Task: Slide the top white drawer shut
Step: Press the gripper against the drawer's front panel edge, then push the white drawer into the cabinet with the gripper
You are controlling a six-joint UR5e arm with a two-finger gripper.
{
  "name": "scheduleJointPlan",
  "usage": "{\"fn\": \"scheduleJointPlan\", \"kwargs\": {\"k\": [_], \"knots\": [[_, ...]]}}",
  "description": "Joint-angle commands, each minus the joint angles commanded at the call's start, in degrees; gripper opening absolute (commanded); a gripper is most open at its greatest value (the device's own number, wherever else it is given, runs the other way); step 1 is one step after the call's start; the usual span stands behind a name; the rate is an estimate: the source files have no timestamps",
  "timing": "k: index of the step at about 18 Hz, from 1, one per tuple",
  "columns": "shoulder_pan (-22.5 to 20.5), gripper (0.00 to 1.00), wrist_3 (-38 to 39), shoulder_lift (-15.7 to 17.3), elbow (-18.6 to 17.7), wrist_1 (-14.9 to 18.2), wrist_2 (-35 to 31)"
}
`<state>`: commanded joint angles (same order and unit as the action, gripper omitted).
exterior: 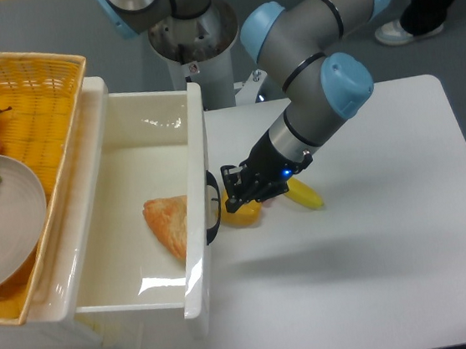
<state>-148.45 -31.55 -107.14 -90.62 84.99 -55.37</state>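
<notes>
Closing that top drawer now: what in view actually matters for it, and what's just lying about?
Belongs to the job:
- top white drawer, standing open
- its black handle
- tool, just beside the handle

Just lying about:
- pastry piece inside the drawer
- yellow fruit and banana on the table
- yellow wicker basket with plate

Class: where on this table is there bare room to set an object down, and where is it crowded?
Free: the table's right half and front strip, right of the open drawer. Crowded: just right of the drawer handle, where the end effector hangs over yellow fruit and a banana.
</notes>
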Motion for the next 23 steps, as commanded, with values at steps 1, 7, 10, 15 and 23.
{"fn": "scheduleJointPlan", "kwargs": {"k": [1, 7, 10, 15, 23], "knots": [[0.1, 0.10, 0.0, 0.1, 0.0, 0.0, 0.0], [1.0, 0.10, 0.4, 0.3, 0.0, 0.4, 0.0], [1.5, 0.10, 0.5, 0.6, 0.0, 0.5, 0.0], [2.5, 0.10, 0.5, 1.0, 0.0, 0.5, 0.1], [4.0, 0.11, 0.6, 1.1, 0.0, 0.5, 0.0]]}}
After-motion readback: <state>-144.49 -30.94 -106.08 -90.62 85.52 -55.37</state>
